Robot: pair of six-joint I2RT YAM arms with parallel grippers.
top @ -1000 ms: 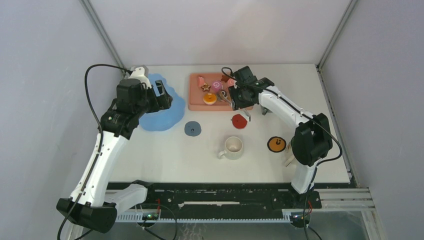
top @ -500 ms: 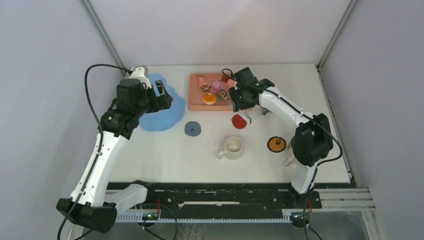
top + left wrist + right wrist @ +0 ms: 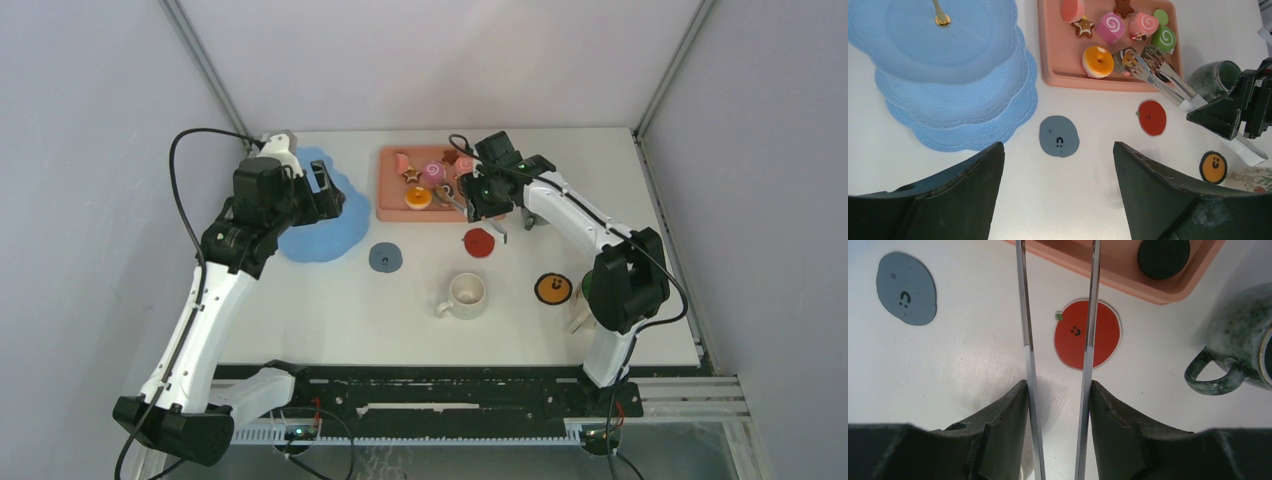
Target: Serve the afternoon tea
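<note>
On the pink tray [image 3: 1048, 50] the toy pastries [image 3: 1098, 55] sit waiting, none yet on the bare blue dessert tower [image 3: 948, 100] beside it, while the right gripper [image 3: 1058, 387] squeezes the metal tongs [image 3: 1024, 315], the left gripper [image 3: 1058, 145] hangs wide and empty, and no words show, only faces on the mats [image 3: 1088, 335].

Tongs [image 3: 1160, 83]: bare polished metal, bright reflections. Dessert tower [image 3: 948, 65]: matt blue plastic with embossed lace relief. Its centre post [image 3: 940, 17] is shiny gold metal. Tray [image 3: 1048, 60]: salmon plastic, smooth satin. Green mug [image 3: 1243, 335], 3 o'clock in the right wrist view: speckled glazed ceramic, glossy. Grey coaster [image 3: 1059, 136] and red coaster [image 3: 1088, 335]: flat, matt, printed faces. Swirl rolls [image 3: 1111, 27]: matt, soft-looking. Bench [image 3: 973, 365]: white, matt, fine grain. Right fingers [image 3: 998, 440]: dark matt plastic.
</note>
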